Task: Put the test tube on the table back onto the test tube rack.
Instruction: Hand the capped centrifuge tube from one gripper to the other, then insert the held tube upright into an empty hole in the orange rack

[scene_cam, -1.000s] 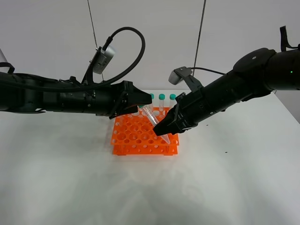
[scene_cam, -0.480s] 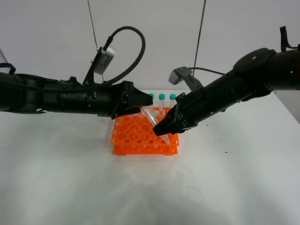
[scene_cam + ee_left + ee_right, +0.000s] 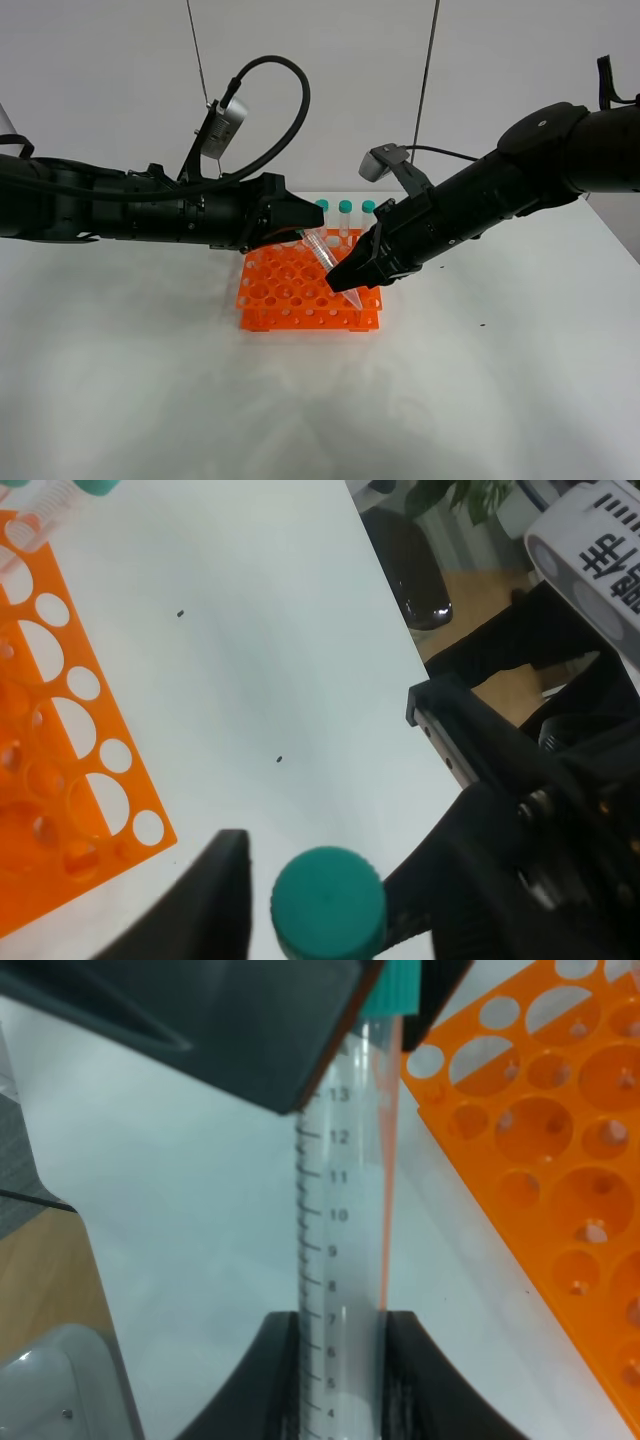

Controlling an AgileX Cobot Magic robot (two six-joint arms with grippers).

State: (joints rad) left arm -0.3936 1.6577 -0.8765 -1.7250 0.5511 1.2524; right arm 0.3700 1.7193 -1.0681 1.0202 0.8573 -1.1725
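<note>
One test tube in right end effector

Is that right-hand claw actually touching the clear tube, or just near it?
Touching. The right wrist view shows the test tube pinched between the fingers of the right gripper, with no gap on either side.

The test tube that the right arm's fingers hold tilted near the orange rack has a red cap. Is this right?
No. The cap is teal, not red; the left wrist view shows it. The rest stands: the right arm's fingers hold the test tube tilted near the orange rack.
</note>
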